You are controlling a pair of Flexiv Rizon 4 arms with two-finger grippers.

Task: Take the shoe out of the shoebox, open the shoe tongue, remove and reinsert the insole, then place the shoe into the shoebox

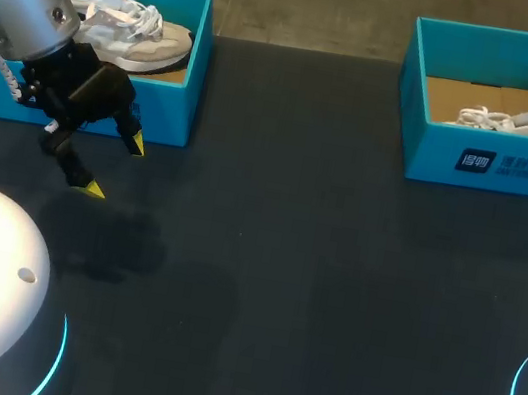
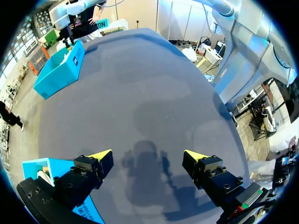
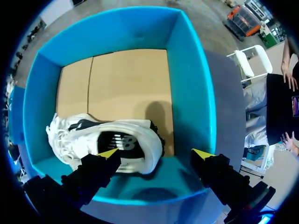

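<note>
My right gripper (image 3: 155,153) hangs open over the right shoebox (image 3: 192,88) — a white shoe (image 3: 126,140) lies inside. My left gripper (image 1: 115,167), jaws apart, hovers above the table (image 1: 313,267) beside the left shoebox (image 1: 163,105) — another shoe (image 1: 134,34) inside.

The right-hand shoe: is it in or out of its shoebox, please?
In: the shoe lies on the shoebox floor, walls all round, right gripper open.

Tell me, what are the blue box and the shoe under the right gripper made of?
The box looks like cardboard: matte blue walls, brown creased floor. The shoe looks like white cloth or leather, hard to tell which.
</note>
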